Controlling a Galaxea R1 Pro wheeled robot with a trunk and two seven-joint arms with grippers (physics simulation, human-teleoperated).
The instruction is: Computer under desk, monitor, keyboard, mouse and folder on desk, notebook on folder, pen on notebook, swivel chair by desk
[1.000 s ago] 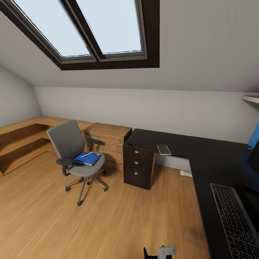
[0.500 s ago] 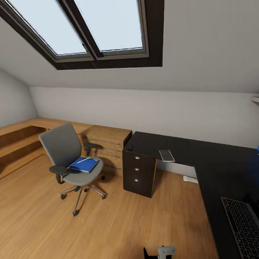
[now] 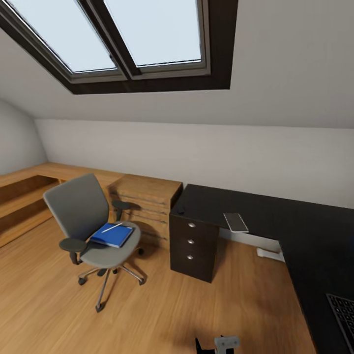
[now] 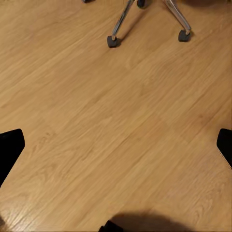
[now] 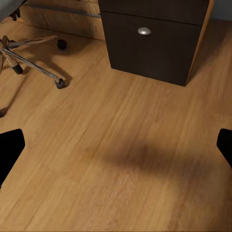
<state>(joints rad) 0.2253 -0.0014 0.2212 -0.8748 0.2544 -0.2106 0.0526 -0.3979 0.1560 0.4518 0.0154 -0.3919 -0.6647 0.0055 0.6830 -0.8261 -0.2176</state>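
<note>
Head view: grey upholstered swivel chair (image 3: pixel 93 221) with chrome wheeled base standing clear of the drawer end of the long glossy black L-shaped desk (image 3: pixel 275 216), in front of a low light-wood cabinet (image 3: pixel 145 201) that adjoins that same end. Flat bright blue folder (image 3: pixel 112 235) lying on the seat, thin white pen (image 3: pixel 112 227) resting across it. Small black rounded mouse (image 3: pixel 180 210) apparently at the desk's corner above the drawers; corner of a slim black keyboard (image 3: pixel 344 309) at the desk's near end. Left wrist view: left gripper (image 4: pixel 116 145) spread wide over bare wood floor, nothing between the fingers, chair castors ahead. Right wrist view: right gripper (image 5: pixel 116 145) likewise splayed and empty, facing the desk's black drawer unit (image 5: pixel 145 31) with its round silver knob. Judged step: approaching the chair to fetch the folder. Next move likely calls for rolling closer, then reaching a released gripper down to the seat, minding the loose pen.
</note>
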